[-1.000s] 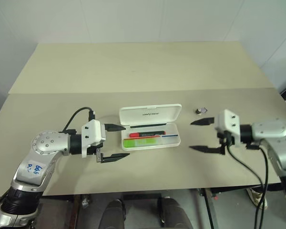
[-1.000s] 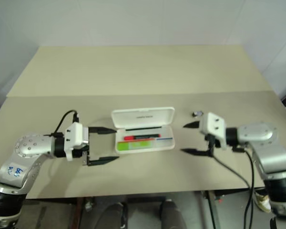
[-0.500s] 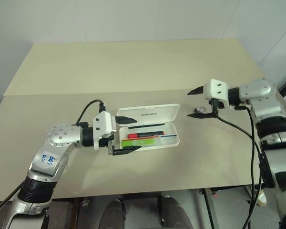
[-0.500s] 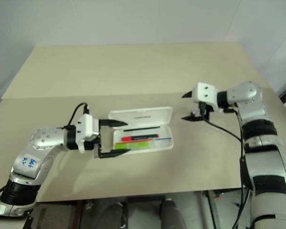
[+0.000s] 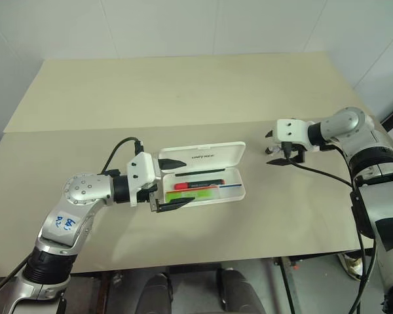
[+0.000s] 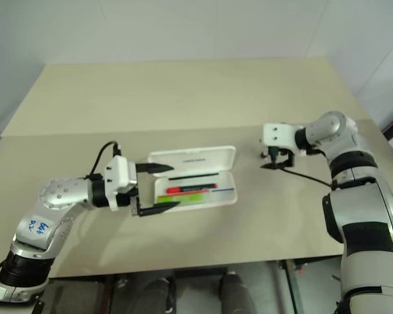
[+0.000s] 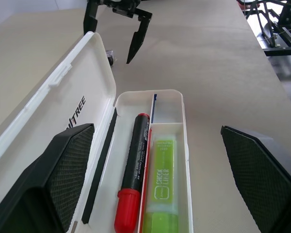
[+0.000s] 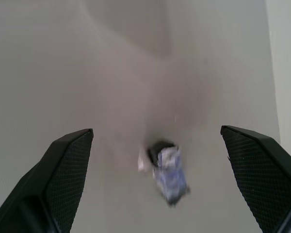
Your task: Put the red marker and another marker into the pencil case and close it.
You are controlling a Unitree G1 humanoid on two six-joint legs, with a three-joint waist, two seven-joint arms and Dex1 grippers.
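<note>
The white pencil case (image 5: 209,154) lies open on the table, lid tilted back. Its tray holds the red marker (image 7: 133,179) with a dark barrel end, and beside it another marker (image 7: 164,189), lime green. Both also show from above, the red marker (image 5: 200,185) and the green marker (image 5: 193,194). My left gripper (image 5: 183,182) is open at the case's left end, one finger by the lid and one by the tray's front edge, touching nothing. My right gripper (image 5: 270,148) is open, pointing down, to the right of the case.
A small dark and silvery object (image 8: 166,172) lies on the table right of the case, under my right gripper's open fingers. A seam crosses the tan table (image 5: 183,98) behind the case. A white wall stands at the far edge.
My right gripper has swung away from the front of the table toward the far side and tipped downward over the small object. My left gripper edged slightly toward the case. The camera view shifted.
</note>
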